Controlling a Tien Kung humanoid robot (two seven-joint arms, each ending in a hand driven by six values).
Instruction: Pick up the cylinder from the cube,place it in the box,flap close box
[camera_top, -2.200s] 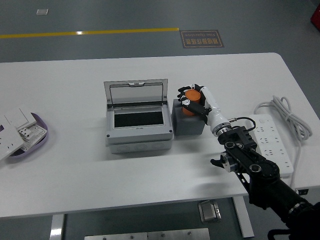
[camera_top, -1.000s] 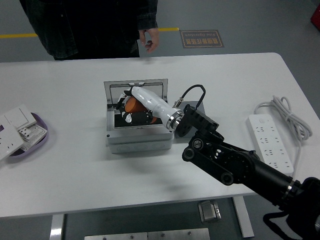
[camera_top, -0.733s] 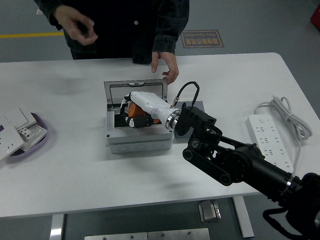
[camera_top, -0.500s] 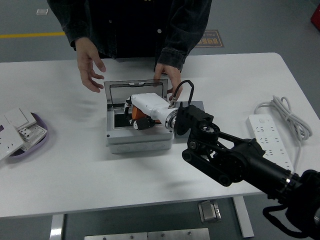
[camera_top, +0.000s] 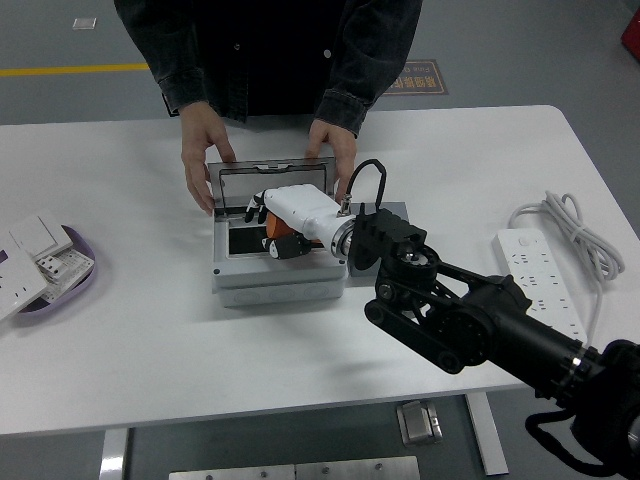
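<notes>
The right hand let go of the orange cylinder inside the box; it should pull back clear of the person's hands behind it.

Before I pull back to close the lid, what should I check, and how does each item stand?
1. Cylinder inside the box: ok. The orange cylinder sits low in the opening of the box, under the right robot hand.
2. Cylinder resting on the box floor: cannot tell; the fingers hide its base.
3. Robot hand released: ok; it has opened around the cylinder.
4. Lid path clear: not ok. The lid stands upright and the robot hand and wrist lie across the opening.
5. Person clear of the box: not ok. One hand of the person and the other hold the lid's two sides.
</notes>
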